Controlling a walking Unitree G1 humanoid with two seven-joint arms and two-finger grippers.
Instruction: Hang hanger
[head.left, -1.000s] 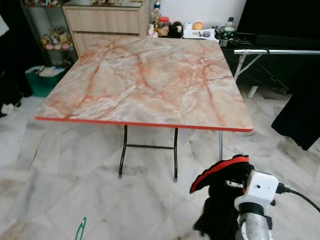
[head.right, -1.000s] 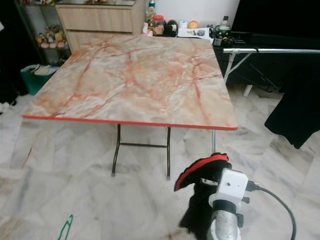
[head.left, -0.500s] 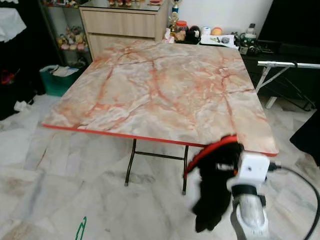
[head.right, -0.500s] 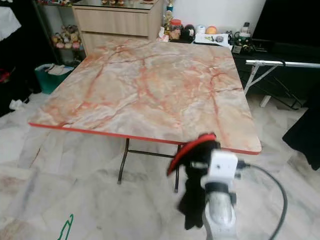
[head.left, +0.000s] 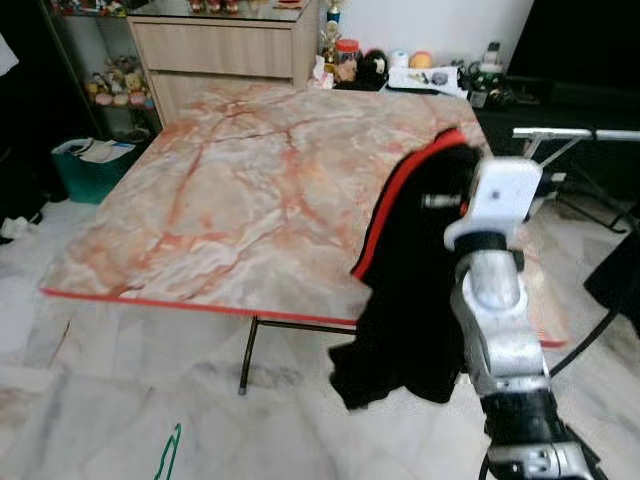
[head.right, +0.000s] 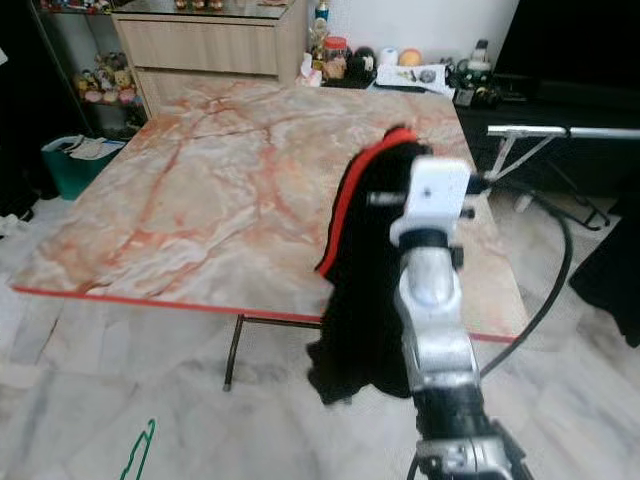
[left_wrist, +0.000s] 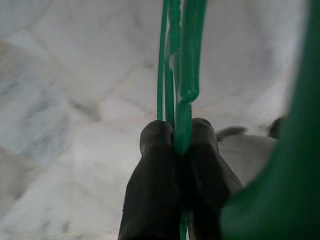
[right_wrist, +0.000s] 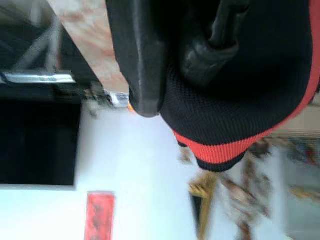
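1. Lifting a black garment (head.left: 410, 280) with a red-trimmed edge high over the near right part of the marble-patterned bench (head.left: 230, 190), right arm raised in front of the head camera. Held up, probably so the cloth hangs free and clears the bench edge.
2. Right gripper (right_wrist: 185, 55) buried in the knit: fingers (right_wrist: 142, 60) pressed into the black fabric with cloth bunched between them, so clamped on the garment (exact gap hidden by the folds).
3. Down low on the left, the green hanger (head.left: 165, 460) showing as a thin wire shape over the pale marble floor (head.left: 90, 380).
4. Left gripper (left_wrist: 175, 150) pinched tight on that hanger (left_wrist: 182, 75), both fingers (left_wrist: 152, 180) closed against the thin green wire with no gap, arm hanging at the side. Looks like a parking grip, keeping the hanger ready while the other arm deals with the cloth.
5. Hanger look: slim, bright green, glossy coated wire, strands running together where gripped; likely springy and prone to swivelling in a two-finger pinch.
6. Silver clothes rail (head.left: 575, 133) standing to the right beyond the bench, a plausible place for hanging. Judgement: hanger and garment well apart, hanging not yet done.
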